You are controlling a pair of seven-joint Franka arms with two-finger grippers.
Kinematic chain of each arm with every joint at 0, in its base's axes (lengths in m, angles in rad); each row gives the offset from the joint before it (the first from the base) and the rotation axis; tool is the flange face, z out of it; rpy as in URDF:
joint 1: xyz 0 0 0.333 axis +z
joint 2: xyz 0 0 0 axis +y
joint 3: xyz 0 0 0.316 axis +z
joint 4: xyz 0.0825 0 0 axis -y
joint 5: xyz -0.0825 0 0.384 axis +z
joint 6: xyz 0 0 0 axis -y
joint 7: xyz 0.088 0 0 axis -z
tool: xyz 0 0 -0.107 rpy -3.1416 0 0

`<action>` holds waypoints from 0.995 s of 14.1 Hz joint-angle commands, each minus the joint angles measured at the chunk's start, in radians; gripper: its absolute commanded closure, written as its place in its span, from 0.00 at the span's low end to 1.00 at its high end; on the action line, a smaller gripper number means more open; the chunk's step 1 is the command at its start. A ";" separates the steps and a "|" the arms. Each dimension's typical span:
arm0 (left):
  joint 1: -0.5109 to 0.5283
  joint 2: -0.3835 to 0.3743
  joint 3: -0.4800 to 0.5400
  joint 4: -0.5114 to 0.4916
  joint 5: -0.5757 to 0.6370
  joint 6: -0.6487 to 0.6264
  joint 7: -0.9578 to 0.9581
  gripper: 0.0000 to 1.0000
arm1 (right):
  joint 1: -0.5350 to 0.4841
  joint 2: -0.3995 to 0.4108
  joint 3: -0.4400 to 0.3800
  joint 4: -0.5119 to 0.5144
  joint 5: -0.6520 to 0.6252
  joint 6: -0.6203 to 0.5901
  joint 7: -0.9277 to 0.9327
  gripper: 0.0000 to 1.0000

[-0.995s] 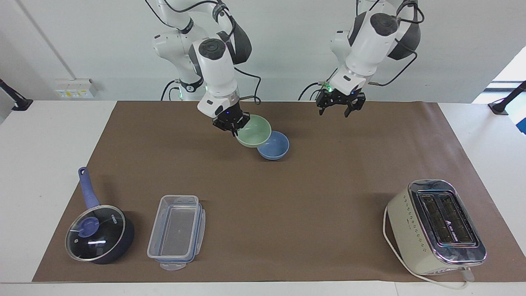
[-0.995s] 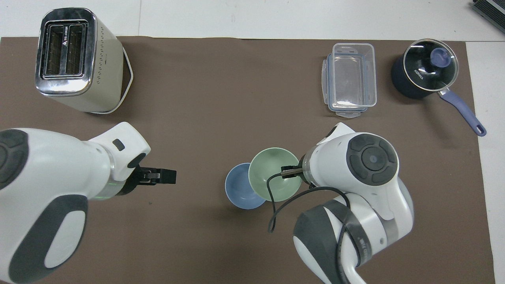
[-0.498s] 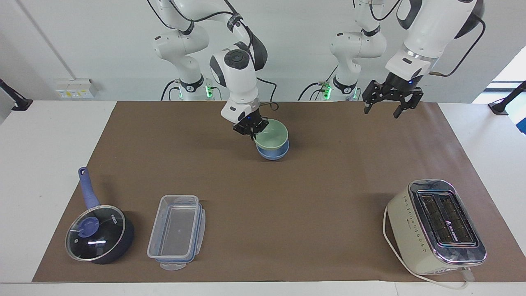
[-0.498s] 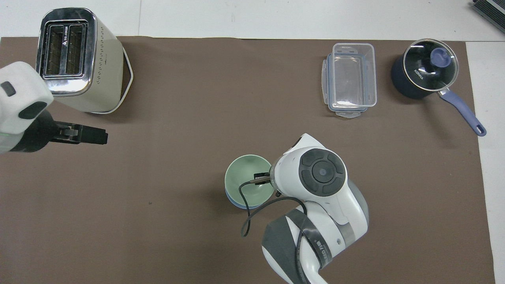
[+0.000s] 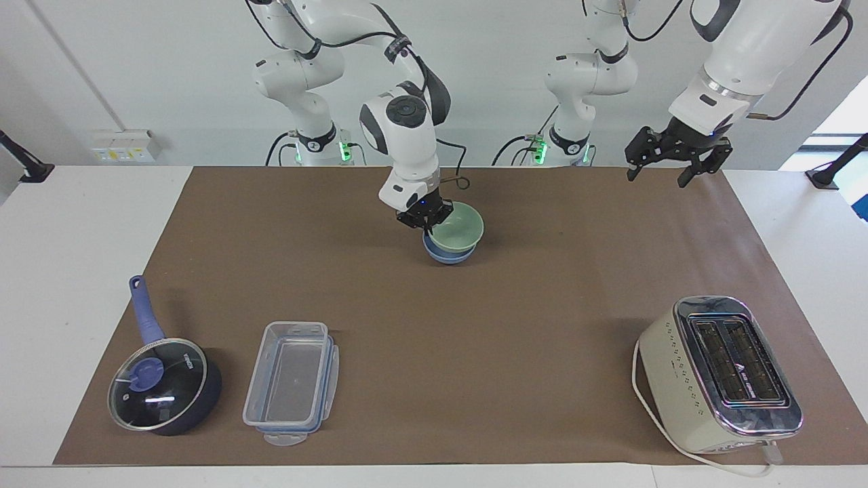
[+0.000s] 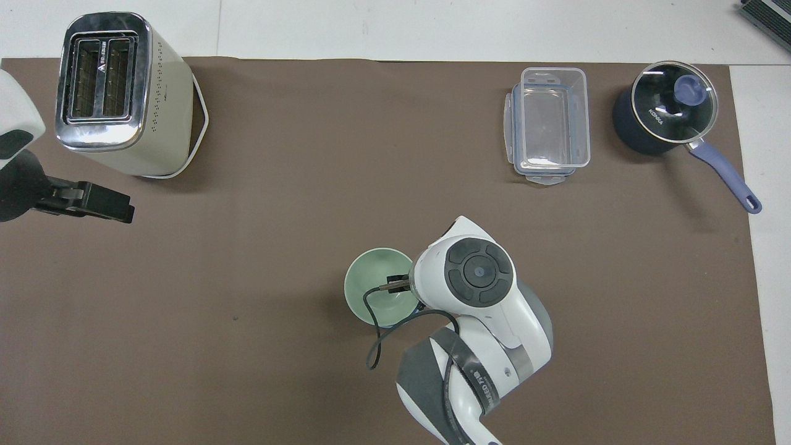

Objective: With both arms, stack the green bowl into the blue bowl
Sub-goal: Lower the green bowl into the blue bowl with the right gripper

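Green bowl [image 5: 458, 230] sits nested in the blue bowl [image 5: 447, 255], tilted slightly, its rim higher toward the left arm's end of the table. We see only a sliver of the blue one under it in the facing view; from overhead the green bowl [image 6: 377, 285] covers it almost completely. The stack sits on the brown mat [image 5: 434, 318], around mid-table and toward the robots' edge.

Right gripper [image 5: 424, 218] is clamped on the green bowl's rim at the side toward the right arm's end, fingers pinched tight on the wall. From overhead we mostly see the right arm's wrist over that spot.

Left gripper [image 5: 656, 172] hangs in the air over the mat corner at the left arm's end, jaws spread wide, nothing in them. Overhead we see it [image 6: 117, 210] just beside the toaster [image 6: 117, 93].

Rest of the table, all well apart from the bowls and along the edge farthest from the robots: toaster [image 5: 722, 373] at the left arm's end; clear plastic container [image 5: 291, 383] and lidded saucepan [image 5: 163, 383] side by side at the right arm's end, the saucepan outermost.
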 commanded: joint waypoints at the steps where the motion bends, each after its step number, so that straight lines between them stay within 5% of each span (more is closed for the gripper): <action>1: 0.013 0.015 -0.010 0.038 0.040 -0.033 0.049 0.00 | -0.007 -0.001 0.000 -0.021 0.014 0.034 -0.016 1.00; 8: 0.019 0.015 -0.010 0.038 0.040 -0.023 0.049 0.00 | -0.006 0.019 0.002 -0.044 0.014 0.083 -0.016 1.00; 10: 0.030 0.018 -0.010 0.038 0.035 -0.011 0.053 0.00 | -0.004 0.019 0.000 -0.044 0.014 0.080 -0.014 0.72; 14: 0.047 0.013 -0.003 0.037 0.029 -0.011 0.082 0.00 | -0.006 0.005 0.000 -0.037 0.012 0.059 -0.010 0.00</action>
